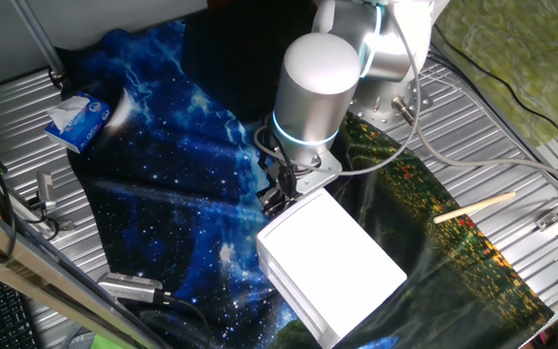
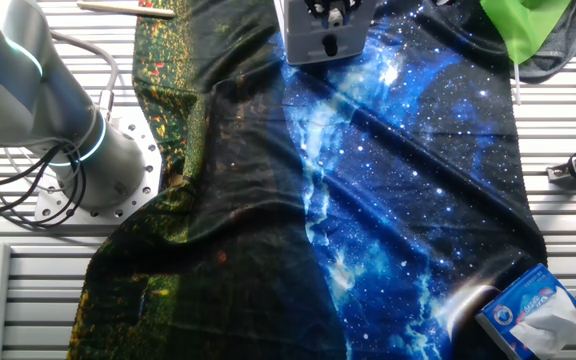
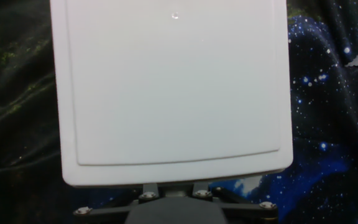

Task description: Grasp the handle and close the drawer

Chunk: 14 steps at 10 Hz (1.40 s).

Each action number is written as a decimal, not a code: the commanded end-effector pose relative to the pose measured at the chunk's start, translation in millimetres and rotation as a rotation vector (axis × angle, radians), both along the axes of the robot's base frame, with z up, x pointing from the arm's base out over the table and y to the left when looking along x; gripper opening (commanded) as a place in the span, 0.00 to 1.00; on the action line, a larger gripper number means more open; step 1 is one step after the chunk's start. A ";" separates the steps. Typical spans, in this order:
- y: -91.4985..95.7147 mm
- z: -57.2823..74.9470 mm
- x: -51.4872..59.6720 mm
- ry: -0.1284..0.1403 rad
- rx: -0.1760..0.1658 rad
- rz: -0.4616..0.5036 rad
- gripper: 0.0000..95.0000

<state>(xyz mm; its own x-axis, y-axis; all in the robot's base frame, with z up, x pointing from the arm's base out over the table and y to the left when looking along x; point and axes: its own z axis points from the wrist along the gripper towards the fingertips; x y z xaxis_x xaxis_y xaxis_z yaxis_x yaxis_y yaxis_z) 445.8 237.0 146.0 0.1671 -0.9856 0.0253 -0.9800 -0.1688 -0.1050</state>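
The small white cabinet (image 1: 332, 264) stands on the dark cloth, and its flat top (image 3: 173, 87) fills the hand view. The drawer (image 2: 306, 46) shows only as a pale front panel, level with the cabinet's front, with no tray sticking out. My gripper (image 2: 333, 44) sits at the top edge of that panel with its fingers close together. The handle shows below them. In the hand view the gripper (image 3: 171, 188) reaches under the top's near edge, so the tips are covered. The picture's edge cuts off most of the gripper (image 1: 281, 192) in one fixed view.
A starry blue and black cloth (image 2: 398, 180) covers the metal table. A tissue pack (image 1: 80, 118) (image 2: 533, 312) lies at one corner, a wooden stick (image 1: 475, 207) beside the cabinet, a green cloth (image 2: 523, 25) near it. The arm's base (image 2: 93, 175) stands close by.
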 end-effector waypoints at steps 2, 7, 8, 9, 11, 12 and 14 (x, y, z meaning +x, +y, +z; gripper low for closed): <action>0.3 -1.2 0.1 -0.001 -0.001 -0.003 0.60; 0.2 -1.6 0.2 -0.010 0.004 0.010 0.60; 0.1 -1.9 0.2 -0.010 0.003 0.011 0.60; -0.9 -1.9 0.1 -0.011 0.000 0.010 0.60; -4.7 -2.2 0.3 -0.014 0.001 0.010 0.60; -8.1 -2.7 0.8 -0.014 0.002 0.012 0.60; -13.1 -2.3 2.8 -0.014 -0.001 0.015 0.60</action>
